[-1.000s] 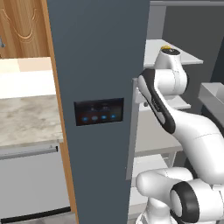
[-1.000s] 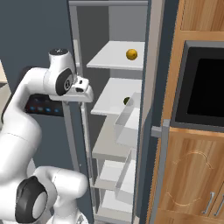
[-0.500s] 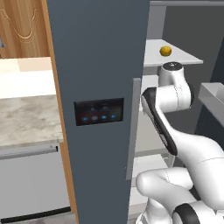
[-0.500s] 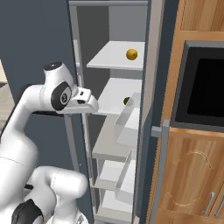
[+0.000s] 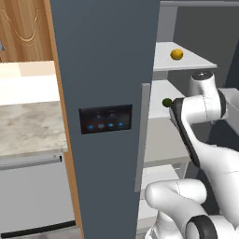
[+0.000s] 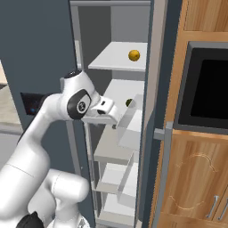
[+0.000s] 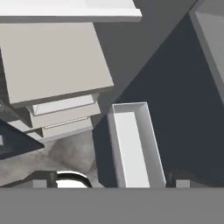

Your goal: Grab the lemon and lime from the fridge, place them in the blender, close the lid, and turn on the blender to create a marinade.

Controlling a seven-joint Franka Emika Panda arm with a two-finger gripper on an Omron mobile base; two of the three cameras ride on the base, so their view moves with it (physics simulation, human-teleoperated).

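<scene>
The fridge [image 5: 107, 56] stands open, its dark door swung out with a grey handle [image 5: 144, 135]. The yellow lemon [image 6: 134, 55] rests on the top shelf [image 6: 111, 60], also seen as the lemon [image 5: 176, 54]. The green lime [image 6: 129, 102] lies one shelf lower, also seen as the lime [image 5: 166, 102]. My gripper [image 6: 115, 119] is in front of the open fridge, just left of and slightly below the lime, apart from it. In the hand view the gripper [image 7: 110, 183] points down at lower shelves, its fingertips [image 7: 39, 183] wide apart and empty. The blender and lid are out of view.
A pale door bin [image 7: 133, 148] sits straight below the hand, beside grey shelves [image 7: 52, 65]. A black oven window [image 6: 207, 89] and wood cabinets [image 6: 196, 178] flank the fridge on the right. A marble counter [image 5: 28, 126] and a dishwasher front [image 5: 32, 191] lie left of the door.
The arm has bent down and forward, carrying the hand rightward and lower in front of the open fridge, from beside the door edge to the level of the lime's shelf.
</scene>
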